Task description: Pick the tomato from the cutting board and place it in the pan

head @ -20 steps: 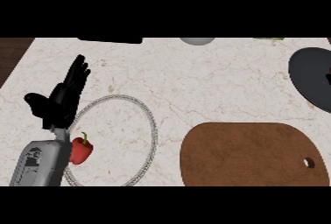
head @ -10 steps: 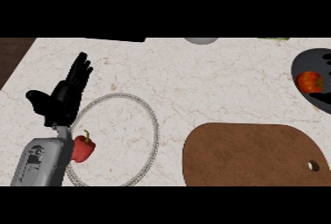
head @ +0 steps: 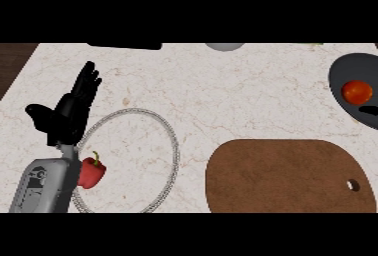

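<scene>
A red-orange tomato [head: 357,92] lies inside the dark grey pan [head: 342,80] at the right edge of the head view. Below it, the brown cutting board [head: 280,176] at lower right carries nothing. My left hand [head: 68,114] shows at the left, open with straight fingers pointing up, holding nothing. My right hand is out of view except for a black fingertip over the pan.
A white plate with a grey rim [head: 171,150] sits at lower left, partly under my left forearm, and a red bell pepper [head: 91,172] lies on it. A dark object [head: 124,46] and a grey round object [head: 224,46] sit at the counter's far edge.
The tomato has come into sight inside the pan as my right hand put it there. The left hand has kept its pose.
</scene>
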Robot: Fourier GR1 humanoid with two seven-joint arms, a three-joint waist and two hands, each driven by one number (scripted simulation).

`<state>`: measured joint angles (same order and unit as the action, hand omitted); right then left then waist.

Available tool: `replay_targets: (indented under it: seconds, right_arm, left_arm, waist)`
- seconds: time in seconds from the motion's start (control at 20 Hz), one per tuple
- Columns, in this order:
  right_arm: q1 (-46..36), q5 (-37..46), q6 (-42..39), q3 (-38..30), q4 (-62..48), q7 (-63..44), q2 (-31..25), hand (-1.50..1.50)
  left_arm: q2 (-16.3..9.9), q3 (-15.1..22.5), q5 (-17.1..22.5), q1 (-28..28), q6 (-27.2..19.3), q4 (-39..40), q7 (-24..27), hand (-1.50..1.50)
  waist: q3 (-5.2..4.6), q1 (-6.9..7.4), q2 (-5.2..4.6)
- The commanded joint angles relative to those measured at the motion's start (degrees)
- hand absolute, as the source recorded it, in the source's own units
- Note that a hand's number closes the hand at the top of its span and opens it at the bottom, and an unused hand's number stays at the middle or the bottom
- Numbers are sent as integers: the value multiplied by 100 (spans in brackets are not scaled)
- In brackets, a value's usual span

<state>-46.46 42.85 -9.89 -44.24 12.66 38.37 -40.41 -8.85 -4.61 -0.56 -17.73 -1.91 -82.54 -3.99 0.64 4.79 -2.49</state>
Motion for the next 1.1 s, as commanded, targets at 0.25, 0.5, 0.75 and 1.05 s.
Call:
replay_targets:
  seconds: [0.25, 0.5, 0.75, 1.05]
  right_arm:
    - [387, -827, -1901, -758, -543, 502, -884, -150]
    - [883, -951, -3009, -754, -520, 1062, -1266, -150]
    - [1271, -1093, -3681, -736, -367, 1264, -1733, -150]
    - [1599, -1271, -3976, -669, -263, 1214, -1849, -150]
  left_arm:
    - [-68, -77, 72, 350, 65, -197, 51, 0]
    - [-131, -225, 88, 252, 17, -21, 97, 0]
    - [-46, -244, 51, 466, -103, -4, 96, 0]
    - [-156, -305, 48, 470, -74, -93, 98, 0]
  waist:
    - [-9, -173, 104]
    - [-15, -360, 138]
    - [-19, -476, 185]
    - [-25, -481, 211]
